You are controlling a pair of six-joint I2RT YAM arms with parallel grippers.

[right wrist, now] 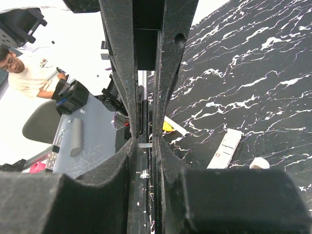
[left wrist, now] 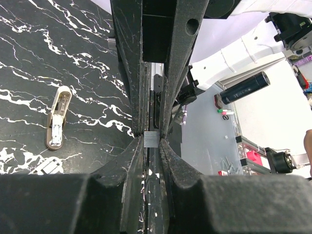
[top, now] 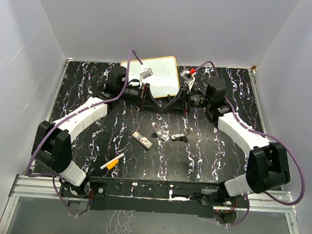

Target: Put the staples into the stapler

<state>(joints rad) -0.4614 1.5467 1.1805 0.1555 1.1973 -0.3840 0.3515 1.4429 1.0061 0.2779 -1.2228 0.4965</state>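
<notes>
The black marbled tabletop carries the open stapler near its middle. Just left of it lie the staples, a flat white pack apart from both arms. Farther back, the left hand and right hand meet tip to tip. Each is pressed nearly together on a small grey strip, probably loose staples. Such a strip is likely light, stiff, slick and easily snapped, so pinch its flat long sides gently.
</notes>
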